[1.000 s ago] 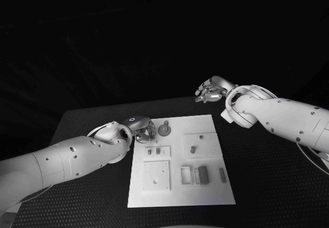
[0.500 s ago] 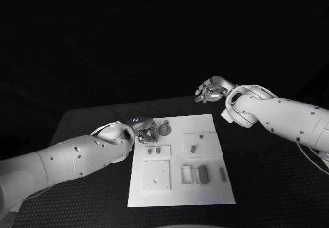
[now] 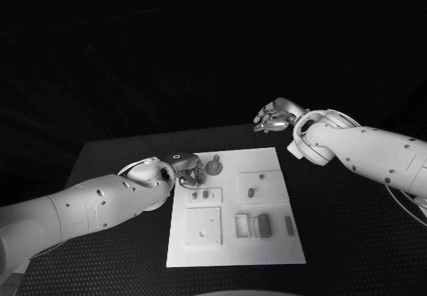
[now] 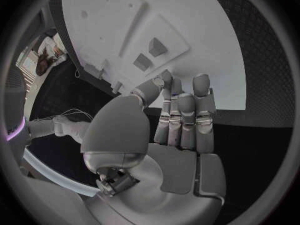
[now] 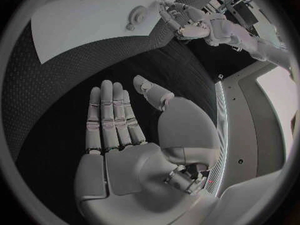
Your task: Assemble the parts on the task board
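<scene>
The task board [image 3: 233, 206] lies flat in the middle of the black table [image 3: 347, 222], its long side running from near to far, and the small parts sit in or on its raised square and oblong seats: a round disc-shaped part with a short neck [image 3: 213, 166] near the far left corner, two little blocks [image 3: 200, 196] on the oblong seat just nearer than it, and a few oblong pieces [image 3: 263, 226] in the near right group. The left hand [image 3: 187, 172] hangs over the board's far left edge, just beside the disc; in the left wrist view its fingers [image 4: 182, 117] are curled in close together with the thumb against them, so it is most likely holding something. That placing probably readies it to work by the disc or the small blocks close by. The right hand [image 3: 274, 117] is raised beyond the far right corner of the board, well apart from every part; the right wrist view shows its palm flat and fingers [image 5: 111, 116] extended, empty, seemingly parked out of the way while the left arm works. No writing, label or brand mark can be read on the board, parts or arms.
</scene>
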